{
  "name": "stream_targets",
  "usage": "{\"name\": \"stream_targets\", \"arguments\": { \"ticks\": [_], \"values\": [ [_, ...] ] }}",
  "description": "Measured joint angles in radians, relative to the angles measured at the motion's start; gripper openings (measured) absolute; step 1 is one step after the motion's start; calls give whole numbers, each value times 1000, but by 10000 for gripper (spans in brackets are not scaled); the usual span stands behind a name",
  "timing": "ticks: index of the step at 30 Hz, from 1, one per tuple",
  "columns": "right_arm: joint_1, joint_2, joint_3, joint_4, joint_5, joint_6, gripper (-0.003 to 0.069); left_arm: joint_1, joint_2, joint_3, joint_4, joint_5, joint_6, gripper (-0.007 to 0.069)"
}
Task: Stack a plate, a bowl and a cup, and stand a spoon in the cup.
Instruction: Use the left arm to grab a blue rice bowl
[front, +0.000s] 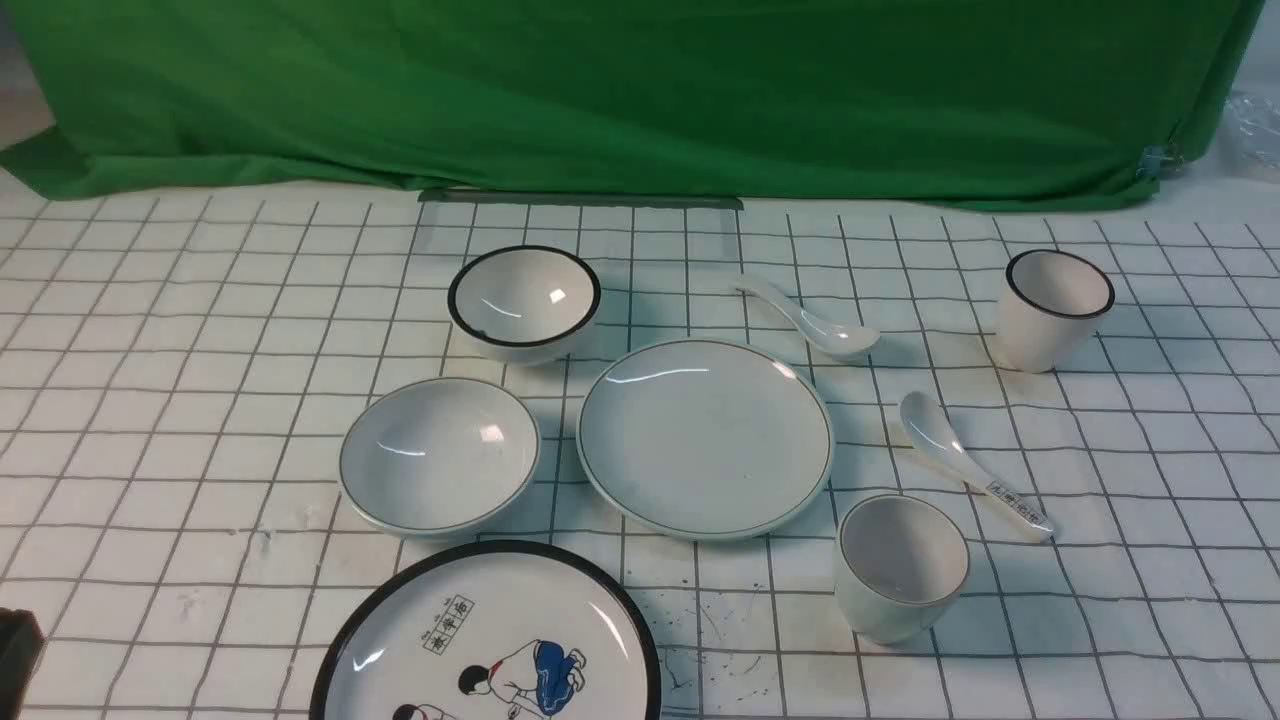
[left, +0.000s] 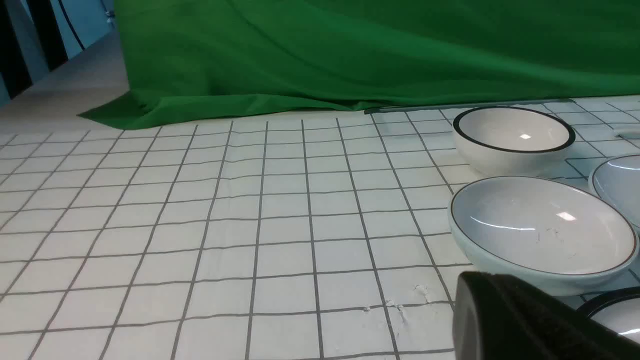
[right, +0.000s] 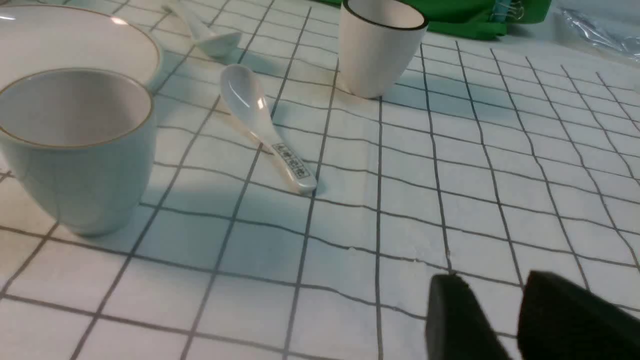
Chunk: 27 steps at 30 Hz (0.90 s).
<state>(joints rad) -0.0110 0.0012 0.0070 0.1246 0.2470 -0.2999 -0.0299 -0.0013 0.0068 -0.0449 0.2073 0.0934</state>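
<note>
The plain plate (front: 705, 437) lies mid-table with the shallow bowl (front: 440, 452) beside it on the left. The squat cup (front: 902, 565) stands upright at the plate's front right. Behind the plate lies the plain white spoon (front: 810, 320). My left gripper (left: 480, 300) is shut and empty, well above the cloth, off to the left of the bowl (left: 542, 230). My right gripper (right: 492, 285) is open with nothing between its fingers, well to the right of the cup (right: 75, 150). In the front view only a black corner of the left arm (front: 18, 648) shows.
A black-rimmed deeper bowl (front: 523, 300) stands behind the shallow bowl. A cartoon plate (front: 490, 640) lies at the front edge. A labelled spoon (front: 975, 475) lies right of the plate, and a taller black-rimmed cup (front: 1055, 305) stands at the back right. A green cloth hangs behind.
</note>
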Motion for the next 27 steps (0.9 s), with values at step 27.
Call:
{"name": "stream_targets", "arguments": {
  "ticks": [27],
  "values": [
    [0, 0, 0, 0, -17, 0, 237, 0, 0, -24, -309, -813, -443, 4]
  ]
}}
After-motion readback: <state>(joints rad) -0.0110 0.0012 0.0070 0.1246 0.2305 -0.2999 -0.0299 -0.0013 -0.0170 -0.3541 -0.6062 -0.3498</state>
